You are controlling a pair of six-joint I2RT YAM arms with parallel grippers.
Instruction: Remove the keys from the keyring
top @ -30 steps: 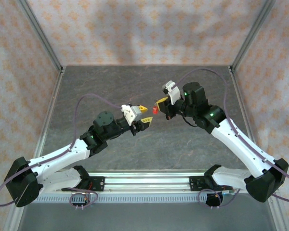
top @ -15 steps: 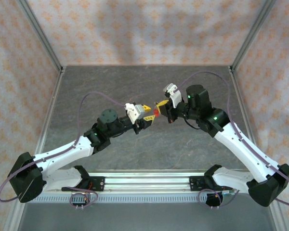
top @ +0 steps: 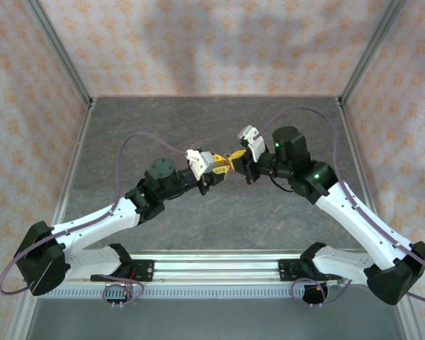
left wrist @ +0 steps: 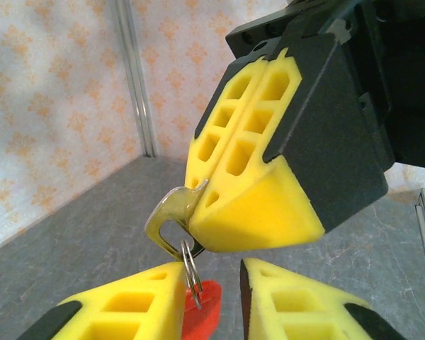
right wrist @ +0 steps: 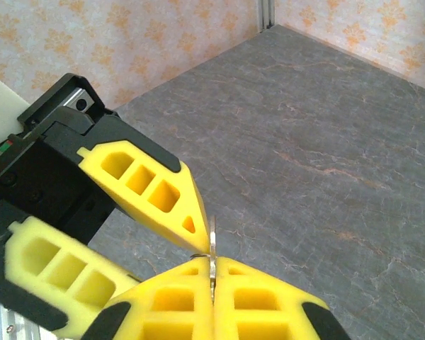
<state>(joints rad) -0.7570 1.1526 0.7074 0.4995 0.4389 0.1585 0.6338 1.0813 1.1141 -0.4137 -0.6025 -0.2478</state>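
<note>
My right gripper (right wrist: 212, 265) is shut on a silver key (left wrist: 168, 214), seen edge-on as a thin blade (right wrist: 212, 244) between its yellow fingers (left wrist: 258, 170). A thin metal keyring (left wrist: 190, 268) hangs from that key's head, and a red key head (left wrist: 207, 308) hangs on the ring below it. My left gripper (left wrist: 212, 275) sits just under the right one with its jaws either side of the red piece. The red piece lies against the left finger (left wrist: 127, 304), and a gap shows before the other finger (left wrist: 304, 304). Both grippers meet in mid-air above the table (top: 218, 168) (top: 236, 157).
The grey stone-patterned table (top: 198, 120) lies well below both grippers. Patterned walls and metal corner posts (top: 60, 57) close in the back and sides. The arm bases and rail (top: 212, 265) run along the near edge.
My left gripper has moved slightly right, closer to the right gripper, and its jaws have narrowed round the red piece. The right gripper shifted slightly toward the near edge, still shut on the key.
</note>
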